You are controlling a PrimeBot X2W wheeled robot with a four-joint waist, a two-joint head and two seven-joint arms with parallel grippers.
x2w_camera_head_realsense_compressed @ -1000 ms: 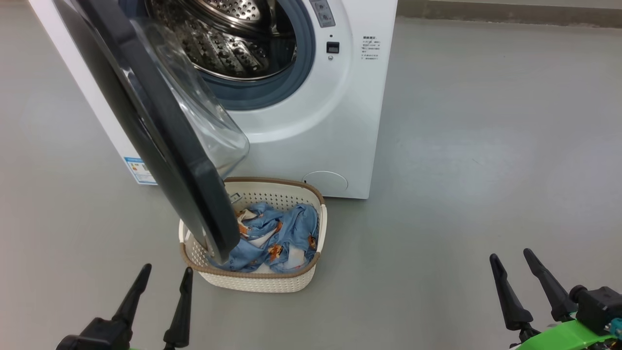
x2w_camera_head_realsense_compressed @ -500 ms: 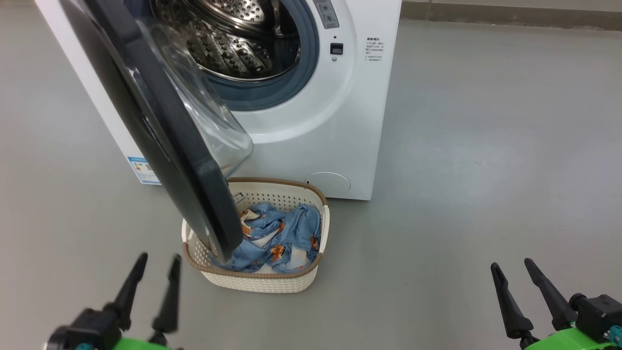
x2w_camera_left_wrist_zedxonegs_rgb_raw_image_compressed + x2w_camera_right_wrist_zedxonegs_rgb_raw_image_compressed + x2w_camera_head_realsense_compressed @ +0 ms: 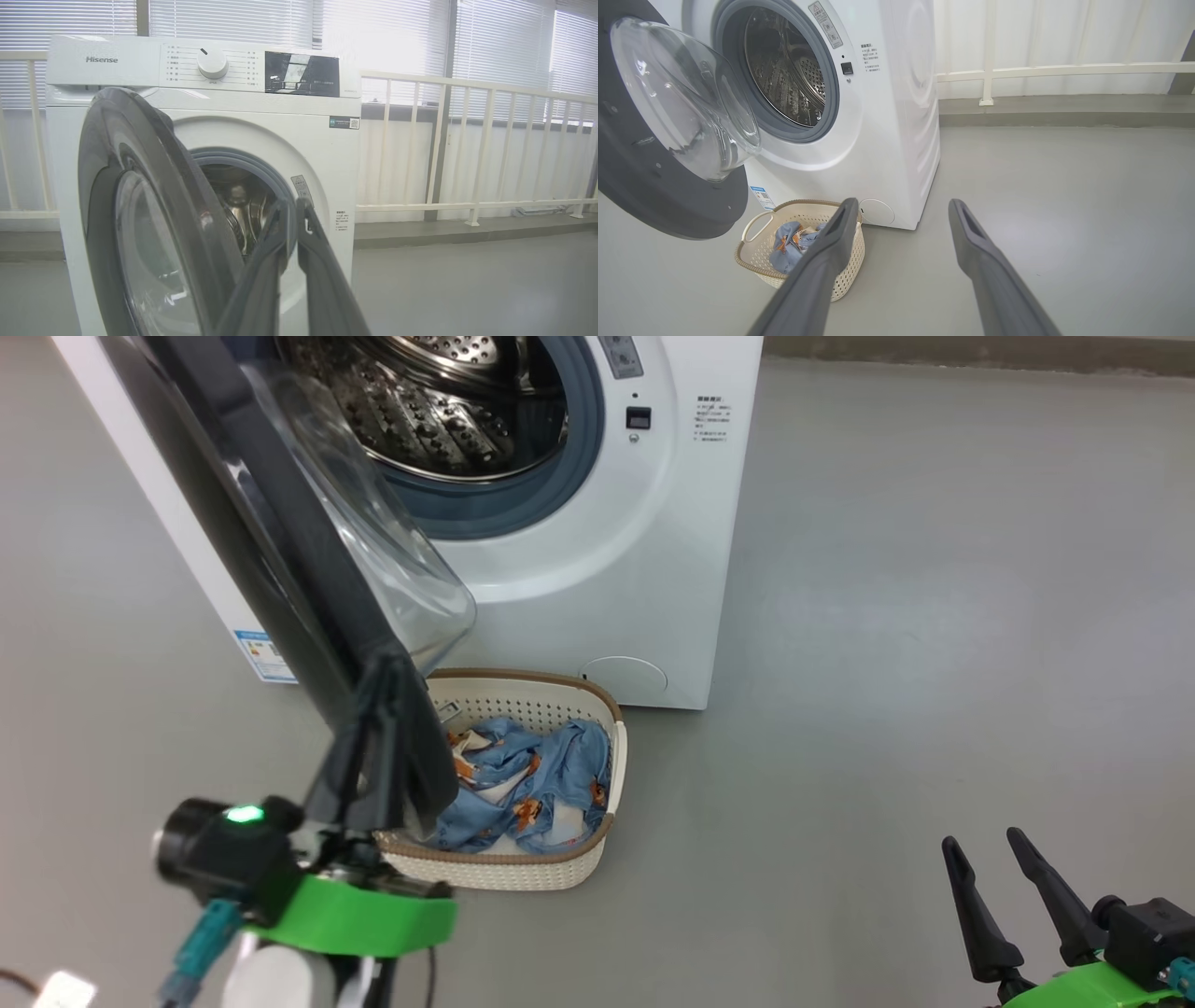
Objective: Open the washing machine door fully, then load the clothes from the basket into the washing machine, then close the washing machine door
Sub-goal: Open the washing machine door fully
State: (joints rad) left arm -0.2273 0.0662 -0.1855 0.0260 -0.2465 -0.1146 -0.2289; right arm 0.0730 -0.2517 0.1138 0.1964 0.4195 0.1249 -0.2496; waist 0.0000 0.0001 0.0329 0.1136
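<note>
Our left gripper (image 3: 383, 665) has its two fingers pressed together with nothing between them. The tips sit at the free lower edge of the door (image 3: 280, 560), in front of the washing machine (image 3: 607, 560). From the left wrist view the closed tips (image 3: 292, 207) line up just beside that edge, against the machine's opening; we cannot tell whether they touch the door. Our right gripper (image 3: 982, 840) hangs spread wide and empty, well out in front of the machine and off to its right side.

The door stands only part-way open, swung out from its hinge side and angled across the front of the machine. Its lower edge overhangs the near-hinge end of the basket (image 3: 523, 677). The basket sits on the floor right at the foot of the machine, and the clothes (image 3: 523, 784) lie in it, untouched. The drum looks empty.

We judge we are on the first step, opening the door fully. Next, the closed left fingers should work as a pusher, pressing the free edge away from the opening and following its arc round the hinge. Only then is the basket uncovered for loading.
</note>
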